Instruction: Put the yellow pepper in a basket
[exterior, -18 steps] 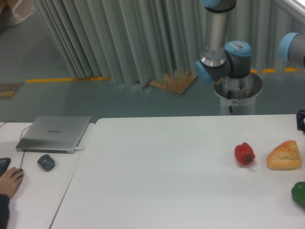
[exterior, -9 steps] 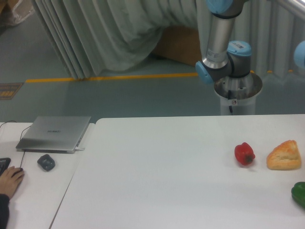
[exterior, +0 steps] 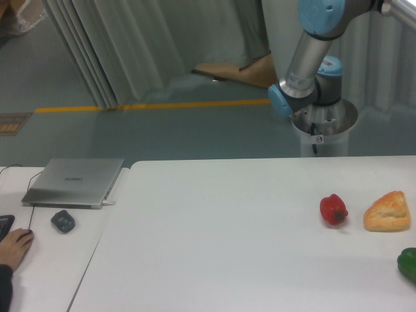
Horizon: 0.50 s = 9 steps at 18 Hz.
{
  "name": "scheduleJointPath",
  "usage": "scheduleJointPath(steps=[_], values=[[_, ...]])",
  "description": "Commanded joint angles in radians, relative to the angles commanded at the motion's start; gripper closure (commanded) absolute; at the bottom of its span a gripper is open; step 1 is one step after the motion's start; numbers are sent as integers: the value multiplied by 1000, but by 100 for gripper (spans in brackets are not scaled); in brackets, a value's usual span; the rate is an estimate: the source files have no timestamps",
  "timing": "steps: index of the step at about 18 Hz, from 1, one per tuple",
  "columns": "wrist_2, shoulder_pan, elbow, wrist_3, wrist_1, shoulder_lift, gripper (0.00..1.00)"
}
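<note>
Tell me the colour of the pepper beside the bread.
Red pepper, left of the bread; fixed camera view.

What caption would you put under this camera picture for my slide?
Robot arm rises behind a white table holding a red pepper, bread and a green pepper.

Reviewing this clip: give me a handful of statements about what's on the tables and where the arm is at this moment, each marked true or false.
1. A red pepper lies left of a piece of bread on the white table. True.
2. A yellow pepper sits in the middle of that table. False: no yellow pepper or basket is in view.
3. A green pepper is cut off by the right edge of the frame. True.
4. The laptop is open. False: its lid is shut.
5. The gripper is closed on the red pepper. False: only the robot arm shows, behind the table; the gripper is out of view.
</note>
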Motion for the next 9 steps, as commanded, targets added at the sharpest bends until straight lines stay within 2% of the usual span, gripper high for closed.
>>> scheduleJointPath(steps=[3,4,5,6,9], values=[[0,15,5,27,3,-6,57],[0,17,5,29,5,-12,48],[0,18,5,29,6,-15,18],[0,17,5,29,6,-15,0],[0,17,3,31,6,-14,0]])
